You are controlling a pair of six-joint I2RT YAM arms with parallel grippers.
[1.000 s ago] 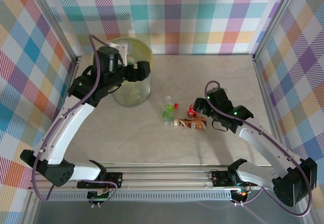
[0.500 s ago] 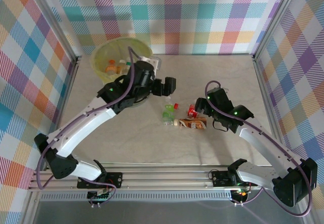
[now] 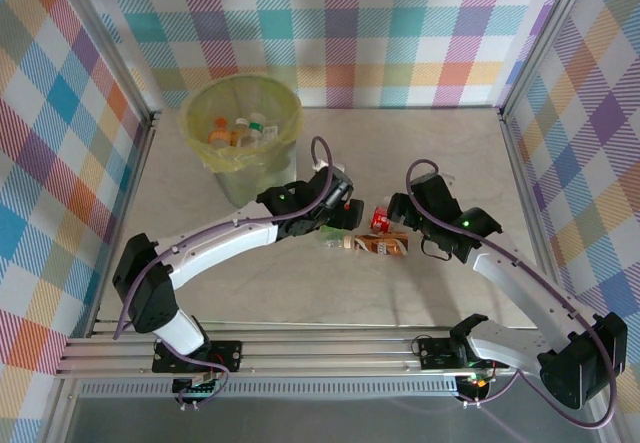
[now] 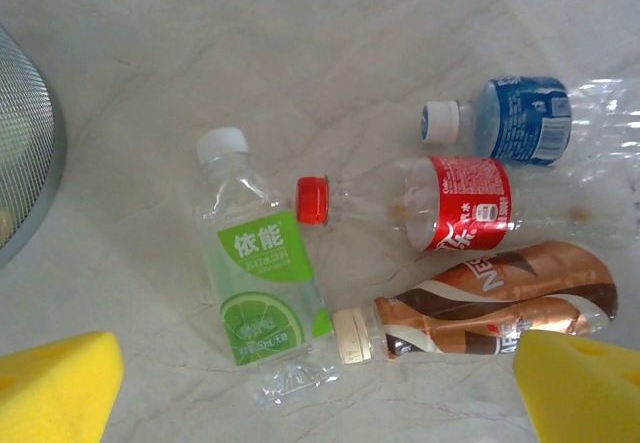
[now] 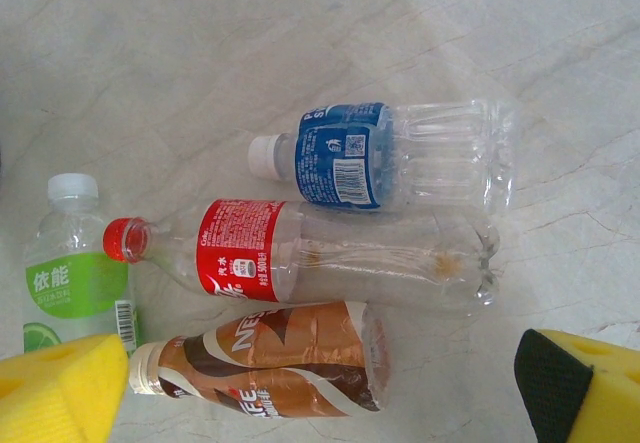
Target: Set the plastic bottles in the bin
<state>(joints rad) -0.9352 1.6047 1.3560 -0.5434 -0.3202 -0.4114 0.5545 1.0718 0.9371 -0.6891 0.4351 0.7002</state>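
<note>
Several plastic bottles lie side by side on the table. They are a green-label one (image 4: 255,273), a red-label one (image 4: 430,203), a blue-label one (image 4: 510,121) and a brown one (image 4: 490,308). My left gripper (image 4: 320,393) hovers open above the green and brown bottles, its yellow pads (image 4: 55,388) wide apart. My right gripper (image 5: 320,388) is open too, over the brown bottle (image 5: 265,363), with the red (image 5: 300,263), blue (image 5: 390,158) and green (image 5: 75,273) bottles beyond it. The bin (image 3: 250,178), lined in yellow-green, stands at the back left with several bottles inside.
In the top view both grippers, left (image 3: 343,215) and right (image 3: 398,215), crowd over the same bottle cluster mid-table. The bin's side (image 4: 25,153) shows at the left edge of the left wrist view. Plaid walls and metal rails (image 3: 515,163) enclose the table.
My left arm has swung away from above the bin, right and toward the near side, to hover over the bottles. The right arm has not moved.
</note>
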